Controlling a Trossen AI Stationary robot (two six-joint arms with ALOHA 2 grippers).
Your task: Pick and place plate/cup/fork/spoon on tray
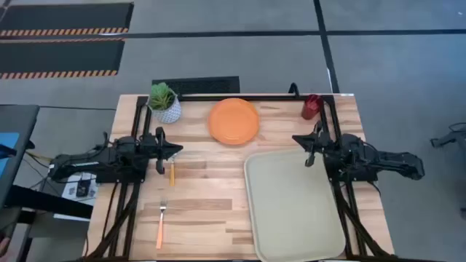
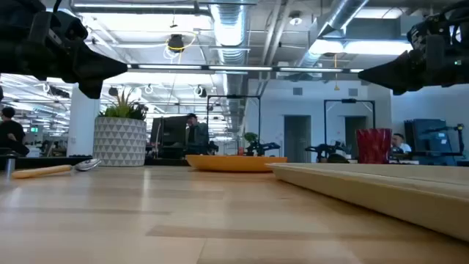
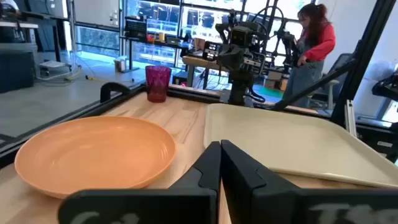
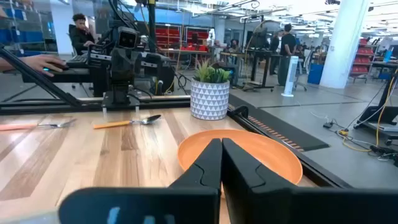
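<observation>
The orange plate (image 1: pixel 234 121) lies flat on the table at the far middle; it also shows in the left wrist view (image 3: pixel 96 152) and the right wrist view (image 4: pixel 249 152). The dark red cup (image 1: pixel 312 106) stands at the far right. The spoon (image 1: pixel 172 172) lies near my left gripper; the fork (image 1: pixel 161 222) lies nearer the front edge. The beige tray (image 1: pixel 291 207) lies at the right front. My left gripper (image 1: pixel 177 151) is shut and empty above the table's left side. My right gripper (image 1: pixel 296 138) is shut and empty above the tray's far edge.
A white patterned pot with a green plant (image 1: pixel 164 102) stands at the far left. A black rail (image 1: pixel 240 96) runs along the table's far edge. People stand in the room beyond the table (image 3: pixel 311 46).
</observation>
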